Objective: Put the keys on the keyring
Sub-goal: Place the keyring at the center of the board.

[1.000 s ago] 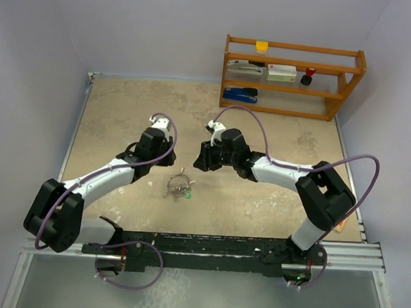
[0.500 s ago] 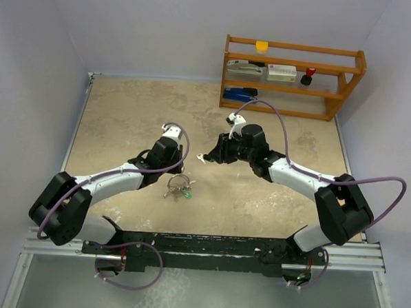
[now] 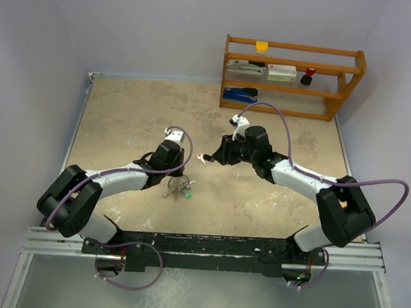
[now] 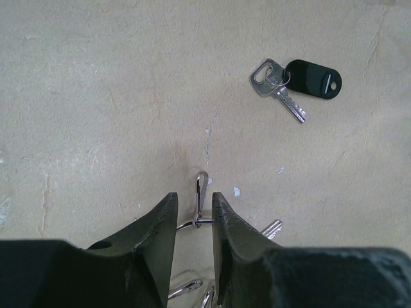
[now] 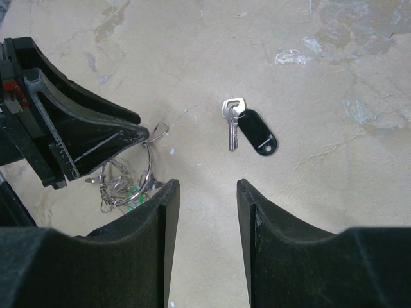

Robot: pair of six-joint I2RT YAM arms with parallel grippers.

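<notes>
Keyring lies mid-table amid the bunched keys. The left gripper, at the ring's 11 o'clock, has narrow jaws astride the wire; whether they pinch it is not discernible. Risk, as judged: the thin wire slips out or the ring skates aside. Right gripper gapes empty, and the flat loose key at its 12 o'clock may skid when pinched.

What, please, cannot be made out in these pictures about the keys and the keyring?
- Left wrist: whether the left pincer clamps the keyring; its fingers cover the contact.
- Left wrist: most keys, cut off by the bottom edge.
- Right wrist: the key count, partly behind a finger of the right pincer.
- Top external: the bunch, too small to count.
</notes>
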